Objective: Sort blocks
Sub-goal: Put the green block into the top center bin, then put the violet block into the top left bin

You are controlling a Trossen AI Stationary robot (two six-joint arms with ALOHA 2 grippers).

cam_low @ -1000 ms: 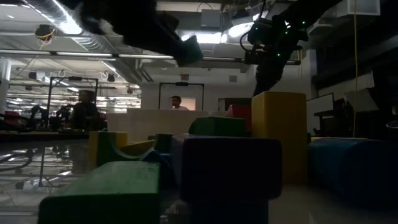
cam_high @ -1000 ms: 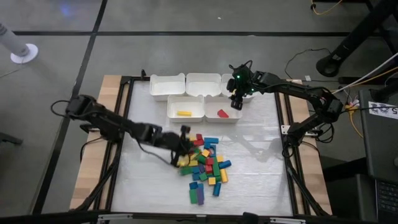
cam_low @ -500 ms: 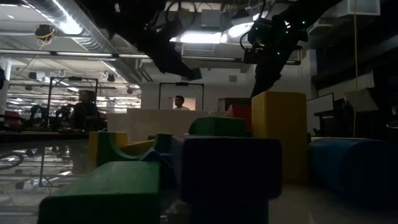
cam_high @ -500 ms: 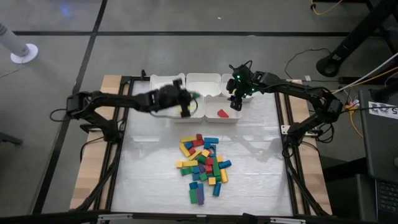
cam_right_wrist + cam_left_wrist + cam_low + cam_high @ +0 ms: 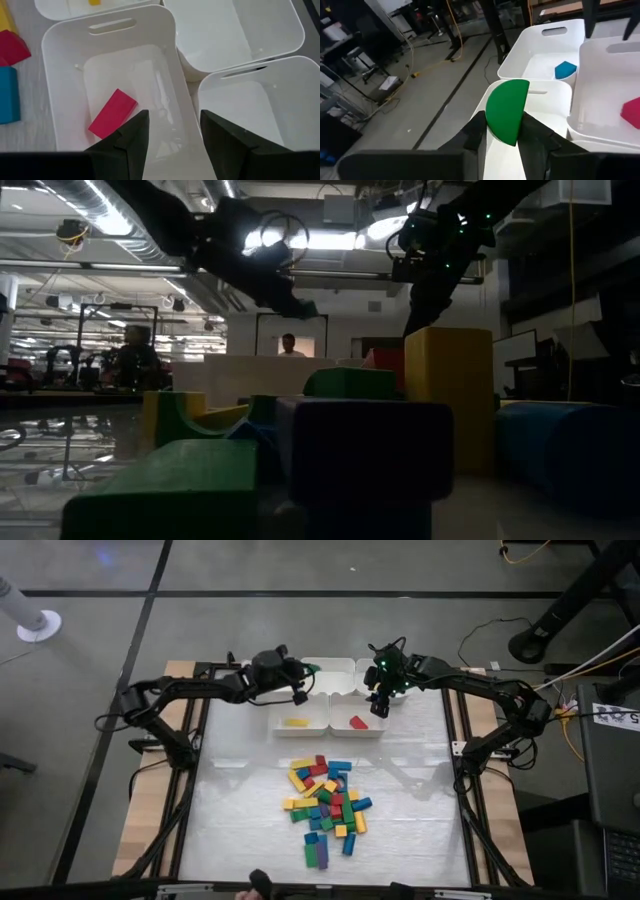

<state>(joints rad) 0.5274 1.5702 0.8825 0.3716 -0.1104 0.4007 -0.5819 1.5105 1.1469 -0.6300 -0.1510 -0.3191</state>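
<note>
From above, the left hand (image 5: 305, 670) hangs over the back row of white bins (image 5: 322, 677), a green block (image 5: 311, 668) showing at its tip, while the right hand (image 5: 380, 705) waits over the front bin (image 5: 373, 727) that holds a red block (image 5: 358, 722). A yellow block (image 5: 296, 722) lies in the neighbouring front bin, and the pile of blocks (image 5: 327, 808) sits mid-table (image 5: 240, 810), well apart from the bins.

At table height, the left hand (image 5: 300, 308) is aloft with the block at its tip; big near blocks fill the foreground.

Through the left wrist camera, the fingers (image 5: 476, 137) are nearly closed on the half-round green block (image 5: 507, 111), pinching its flat faces above a bin; a blue block (image 5: 565, 69) lies in the bin beyond. It looks light, rigid and smooth, so flat faces give the surest hold.

Past the right wrist, the fingers (image 5: 127, 137) stand apart, empty, above the red block (image 5: 113, 113).
</note>
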